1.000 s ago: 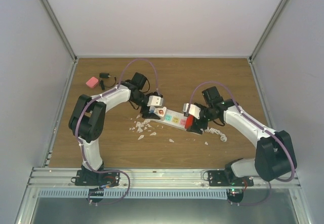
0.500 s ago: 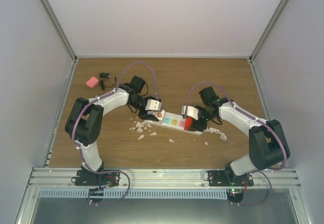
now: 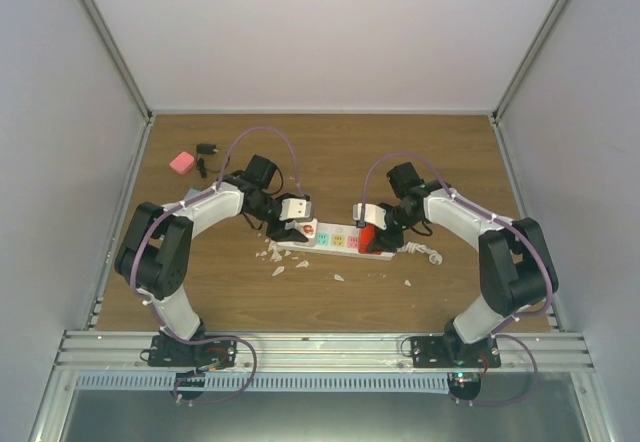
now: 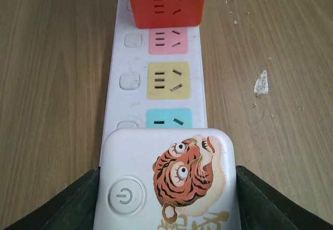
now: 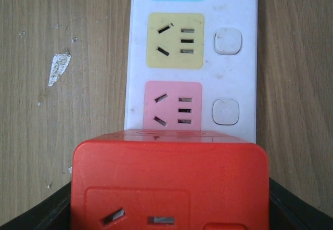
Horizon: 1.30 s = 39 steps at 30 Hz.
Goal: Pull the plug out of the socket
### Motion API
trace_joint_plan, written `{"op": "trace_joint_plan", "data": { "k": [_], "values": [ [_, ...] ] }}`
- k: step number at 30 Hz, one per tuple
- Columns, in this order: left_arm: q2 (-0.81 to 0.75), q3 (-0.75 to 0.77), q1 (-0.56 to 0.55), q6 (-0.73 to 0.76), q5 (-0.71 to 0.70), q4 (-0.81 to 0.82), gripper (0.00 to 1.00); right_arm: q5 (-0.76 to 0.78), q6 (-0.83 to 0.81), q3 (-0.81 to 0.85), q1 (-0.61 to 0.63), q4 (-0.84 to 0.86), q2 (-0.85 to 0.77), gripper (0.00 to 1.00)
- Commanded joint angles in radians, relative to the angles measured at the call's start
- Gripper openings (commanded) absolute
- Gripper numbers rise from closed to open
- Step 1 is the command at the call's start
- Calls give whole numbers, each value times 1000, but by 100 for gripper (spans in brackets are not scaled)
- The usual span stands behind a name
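Observation:
The socket (image 3: pixel 338 239), a long white power strip with pastel squares, lies across the table's middle. A red cube plug (image 3: pixel 368 240) sits on its right end, and a white block with a tiger picture and a power button (image 3: pixel 303 229) sits at its left end. My left gripper (image 3: pixel 298 224) is shut on the tiger block (image 4: pixel 166 183), with dark fingers (image 4: pixel 67 204) on both sides. My right gripper (image 3: pixel 372 230) is shut on the red plug (image 5: pixel 171 183), which stands on the strip (image 5: pixel 229 68). In the left wrist view the red plug (image 4: pixel 166 3) is at the far end of the strip (image 4: pixel 130 100).
The strip's coiled white cord (image 3: pixel 425 253) trails to the right. White scraps (image 3: pixel 278 257) litter the wood in front of the strip. A pink block (image 3: pixel 181 162) and a small black item (image 3: pixel 205 149) lie at the far left. Grey walls enclose the table.
Both arms have swung and the power strip has turned from a slant to nearly level across the table. Both grippers have just closed on the blocks.

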Motion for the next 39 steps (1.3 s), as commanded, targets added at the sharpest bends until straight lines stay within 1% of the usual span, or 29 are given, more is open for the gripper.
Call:
{"op": "trace_joint_plan", "data": {
  "k": [1,5,11,16,24,28,30,34,39],
  "values": [
    [-65,-24,4,-95,122,51,47,23,-38,-10,-6,39,49,43],
    [-86,-38,6,-77,132,47,44,29,-43,-17,-5,40,57,42],
    [-144,-84,5,-49,102,99,41,41,-39,-22,-6,40,60,41],
    [-192,-117,5,-46,99,151,41,43,-22,-22,-6,45,62,40],
    [-248,-167,-5,-32,56,248,39,57,-9,-29,-6,51,66,39],
    [-264,-189,-17,-18,42,264,38,63,-1,-28,-6,55,71,39],
    [-246,-163,-9,-64,67,243,37,66,0,-28,-6,57,72,39],
    [-172,-76,23,-146,182,147,35,75,6,-27,-6,66,74,39],
    [-159,-59,34,-161,213,136,35,84,2,-28,-7,65,77,39]
  ]
}}
